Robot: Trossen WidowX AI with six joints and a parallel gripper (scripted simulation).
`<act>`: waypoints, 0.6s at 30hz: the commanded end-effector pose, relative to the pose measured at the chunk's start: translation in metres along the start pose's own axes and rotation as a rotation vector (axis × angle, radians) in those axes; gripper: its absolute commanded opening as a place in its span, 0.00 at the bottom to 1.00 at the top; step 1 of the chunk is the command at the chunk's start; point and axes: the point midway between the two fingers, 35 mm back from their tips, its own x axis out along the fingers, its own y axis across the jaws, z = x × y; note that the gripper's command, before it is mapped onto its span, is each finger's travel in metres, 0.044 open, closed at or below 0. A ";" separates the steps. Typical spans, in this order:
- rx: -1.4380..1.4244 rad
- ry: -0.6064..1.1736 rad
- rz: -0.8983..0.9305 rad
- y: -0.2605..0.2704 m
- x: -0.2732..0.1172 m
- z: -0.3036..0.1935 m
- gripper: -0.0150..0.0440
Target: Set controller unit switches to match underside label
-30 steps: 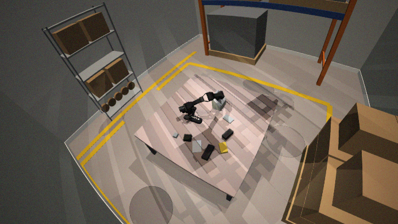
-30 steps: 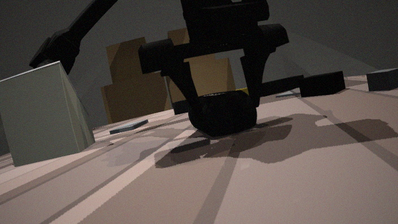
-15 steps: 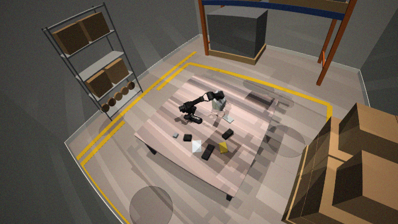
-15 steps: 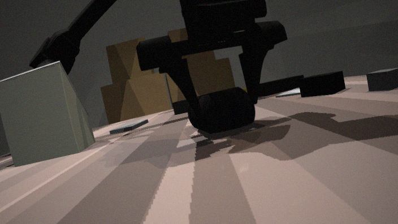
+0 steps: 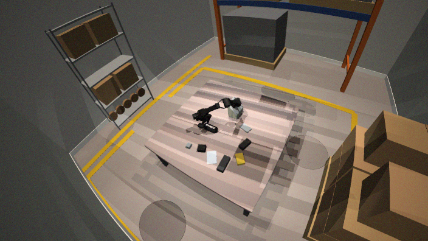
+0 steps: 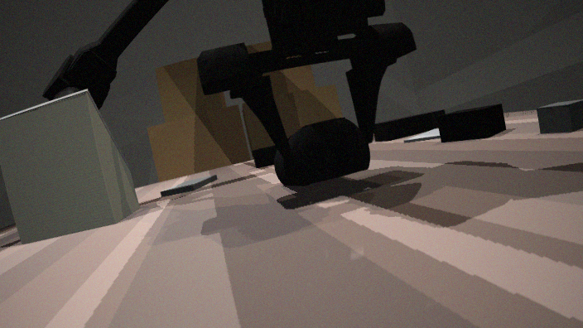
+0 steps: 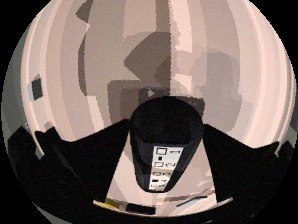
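The dark controller unit point(image 5: 213, 130) point(image 6: 323, 166) point(image 7: 165, 137) is upside down, a little above the bench and slightly tilted, with its shadow beneath. My gripper point(image 6: 327, 149) point(image 7: 167, 126) is shut on it, one finger on each long side. The white label point(image 7: 159, 170) faces up to the wrist camera. Squares 1 and 2 on it look empty; a small dark mark sits between them. The squares farther along are small and foreshortened, and I cannot read them surely. The rocker switches face down and are hidden.
A pale green-grey box point(image 5: 234, 113) point(image 6: 50, 174) stands by the arm. Also on the bench are a grey plate point(image 5: 245, 128), dark modules point(image 5: 245, 144) point(image 5: 223, 164) point(image 5: 201, 148), a white plate point(image 5: 211, 157), a yellow part point(image 5: 240, 159) and a small grey block point(image 5: 188, 145).
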 end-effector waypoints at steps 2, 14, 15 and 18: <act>-0.006 -0.002 0.002 0.001 -0.006 -0.002 0.82; -0.006 -0.002 0.002 0.001 -0.015 -0.006 0.82; -0.006 -0.002 0.002 0.001 -0.016 -0.007 0.82; -0.006 -0.002 0.002 0.001 -0.018 -0.008 0.82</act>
